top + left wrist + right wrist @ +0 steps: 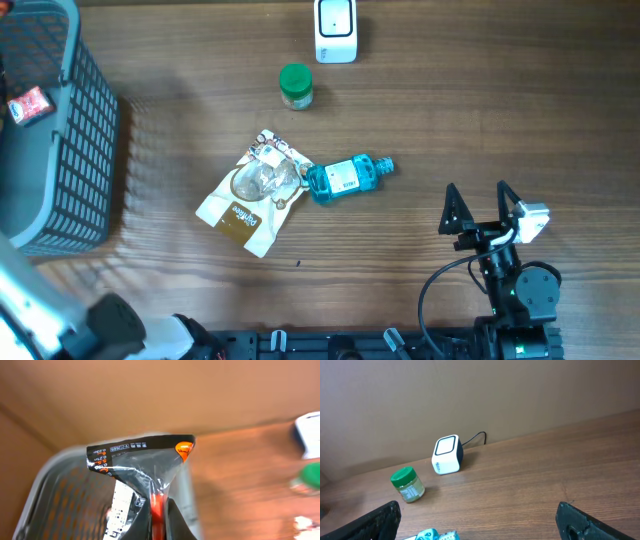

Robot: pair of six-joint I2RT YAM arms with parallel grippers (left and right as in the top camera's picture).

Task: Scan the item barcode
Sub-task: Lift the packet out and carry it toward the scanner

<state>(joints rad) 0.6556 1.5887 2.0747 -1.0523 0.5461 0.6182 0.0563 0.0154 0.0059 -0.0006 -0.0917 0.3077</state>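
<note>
Overhead: packet (30, 105) out of frame, basket at the table's left edge, with the scanner (335, 28) well apart across bare wood.
Left wrist: left gripper (157, 517) clamped on the packet's lower end, its long axis running up-frame.
Right wrist: right gripper (480, 527) spread wide, scanner ahead.

Left hand (159, 522) tight; right hand (480, 210) wide.

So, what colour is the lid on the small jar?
The jar lid is green; the overhead view shows it best.
</note>
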